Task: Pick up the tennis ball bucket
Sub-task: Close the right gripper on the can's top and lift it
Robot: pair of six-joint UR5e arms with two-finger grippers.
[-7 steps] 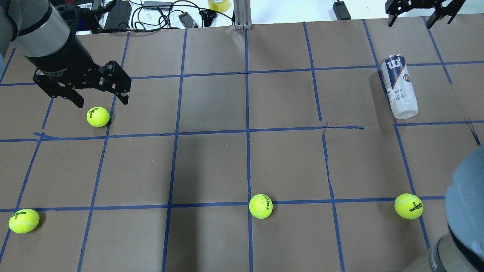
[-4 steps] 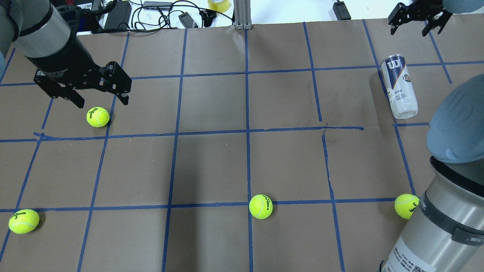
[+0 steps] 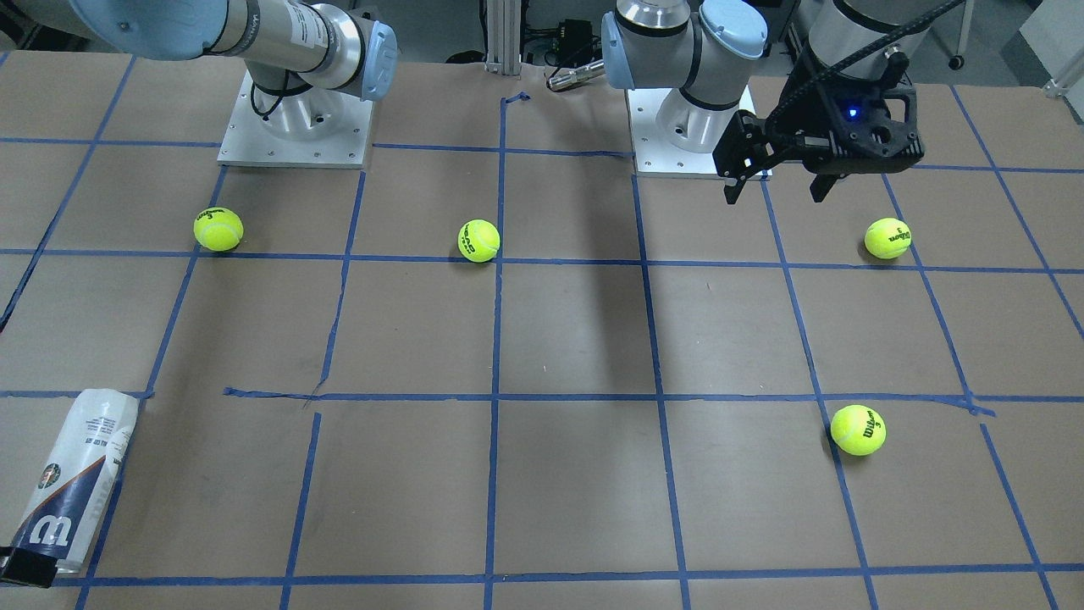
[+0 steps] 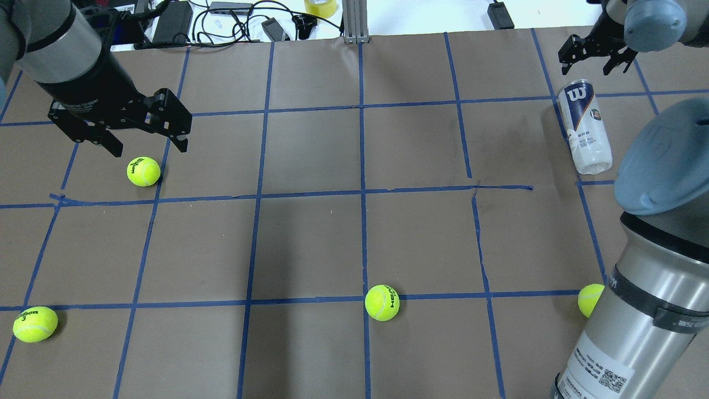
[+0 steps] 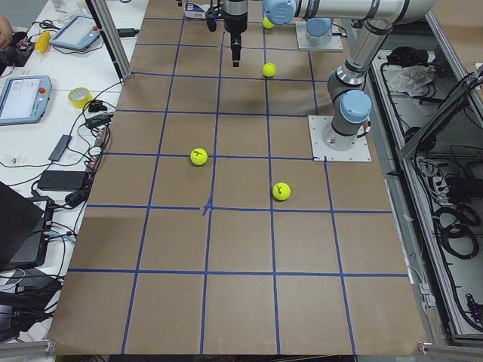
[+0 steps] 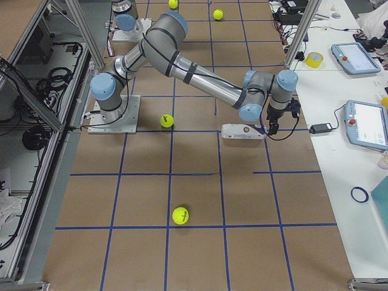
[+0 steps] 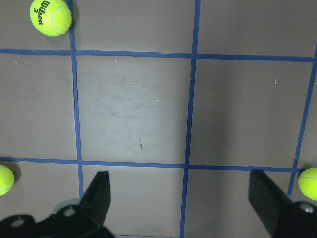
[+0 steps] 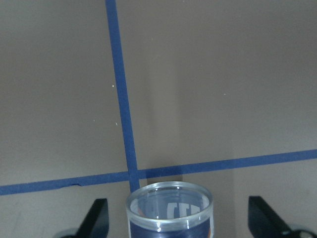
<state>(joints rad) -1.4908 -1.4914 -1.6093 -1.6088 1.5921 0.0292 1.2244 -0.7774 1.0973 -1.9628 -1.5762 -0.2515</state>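
Basically nothing is lifted yet. The brown-papered table (image 4: 310, 155), gridded with blue tape, is taken up on its right side in the overhead view by the right arm (image 4: 653, 277), which is stretched toward the upper right. The left arm (image 4: 66, 55) is parked at upper left.

The tennis ball bucket (image 4: 584, 126) is laid on its side on the table at upper right of the overhead view, which is the lower left corner of the front-facing view. It is touched by neither gripper. The right gripper (image 4: 586, 67) is held just beyond the bucket's logo end, fingers spread wide and nothing gripped. In the right wrist view the bucket's clear rim is framed between the two fingers at bottom centre. The left gripper (image 4: 149, 148) is likewise spread wide and empty, near one of the four tennis balls (image 4: 143, 171) and well apart from the bucket.

The approach is judged nearly done. The whole grasp is judged left to do: settling over the bucket, closing, raising.

The bucket is seen as a slim clear-plastic cylinder with no yellow balls visible inside. A white and navy label is wrapped over most of its length. A white "W" is set on the navy toward the far end, a small round emblem sits beside it, and fine print runs toward the bare clear near end.
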